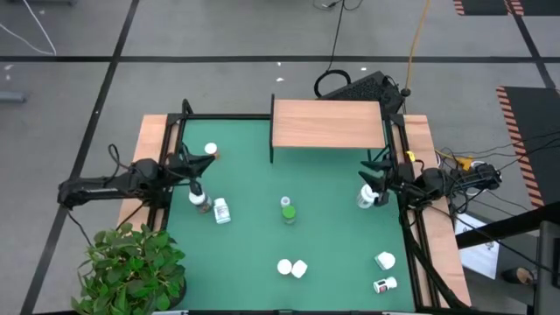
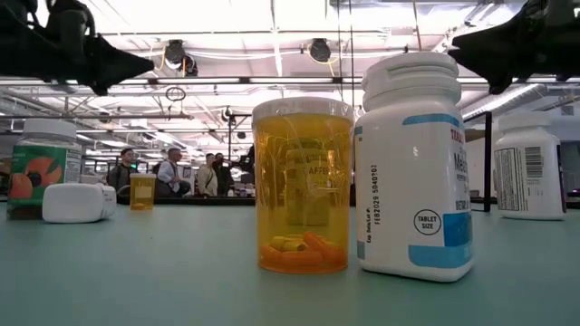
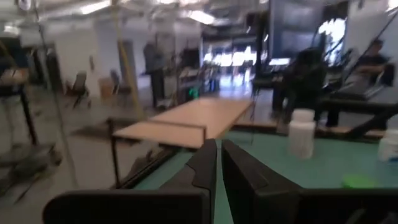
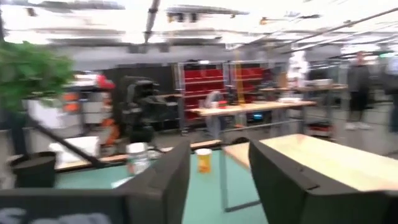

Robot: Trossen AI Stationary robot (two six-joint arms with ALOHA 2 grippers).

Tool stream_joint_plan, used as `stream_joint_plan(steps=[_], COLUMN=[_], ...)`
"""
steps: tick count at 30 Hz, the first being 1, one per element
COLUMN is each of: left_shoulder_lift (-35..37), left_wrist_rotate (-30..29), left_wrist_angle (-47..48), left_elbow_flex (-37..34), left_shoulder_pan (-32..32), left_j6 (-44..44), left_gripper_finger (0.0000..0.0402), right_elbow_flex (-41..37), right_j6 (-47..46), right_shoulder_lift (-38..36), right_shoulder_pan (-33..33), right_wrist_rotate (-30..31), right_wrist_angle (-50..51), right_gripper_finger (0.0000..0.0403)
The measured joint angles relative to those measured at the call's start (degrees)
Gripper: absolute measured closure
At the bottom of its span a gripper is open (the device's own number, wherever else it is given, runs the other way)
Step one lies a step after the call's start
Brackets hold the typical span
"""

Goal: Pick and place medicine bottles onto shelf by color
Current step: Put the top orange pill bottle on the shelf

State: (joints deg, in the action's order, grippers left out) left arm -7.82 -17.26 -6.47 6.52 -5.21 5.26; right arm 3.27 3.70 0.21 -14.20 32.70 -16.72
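Both arms reach in low over the green tabletop (image 1: 332,219) from its opposite side edges, stretched nearly level and pointing inward toward each other.

The left gripper (image 3: 219,163) hangs above the tabletop near the left edge, and its fingers (image 3: 202,171) are pressed almost together with only a thin slit between them, holding nothing. Ahead of those fingers stands the shelf (image 1: 328,124), a bare wooden board on thin black legs at the far edge of the tabletop. A white bottle (image 3: 301,132) stands upright farther off past the fingers, beside the shelf's end. Seen from above, an orange bottle (image 1: 211,150) stands just on the far side of the left fingers, and two bottles (image 1: 213,207), one upright and one on its side, are close on their near side.

The right gripper (image 4: 217,180) hovers near the right edge with its fingers (image 4: 283,180) spread wide and empty. The shelf's near corner lies just ahead of them.

A green bottle (image 1: 287,210) stands mid-tabletop, between the two grippers. An orange bottle with a white cap and a white bottle sit at the near edge, and two more (image 1: 385,272) lie toward the near right corner, behind the right fingers.
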Motion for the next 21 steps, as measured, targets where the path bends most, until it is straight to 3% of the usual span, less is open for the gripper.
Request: stream_joint_plan(steps=[6, 16, 21], left_shoulder_lift=[-7.82, -23.06, -29.59], left_wrist_rotate=[-1.13, -7.21, -5.25], left_wrist_angle=[8.58, 11.5, 12.79], left_elbow_flex=[9.27, 16.78, 19.66], left_shoulder_pan=[-3.83, -11.38, -16.19], left_j6=[1.1, 0.03, -3.16], left_gripper_finger=[0.0355, 0.0219, 0.017], right_elbow_flex=[0.07, 0.19, 0.24], right_j6=[0.51, 0.37, -0.45], right_shoulder_lift=[1.15, 4.07, 5.21], right_shoulder_pan=[0.0, 0.0, 0.0], right_wrist_rotate=[4.95, 5.14, 8.49], right_wrist_angle=[-2.0, -1.91, -1.87], right_gripper_finger=[0.0185, 0.0168, 0.0167])
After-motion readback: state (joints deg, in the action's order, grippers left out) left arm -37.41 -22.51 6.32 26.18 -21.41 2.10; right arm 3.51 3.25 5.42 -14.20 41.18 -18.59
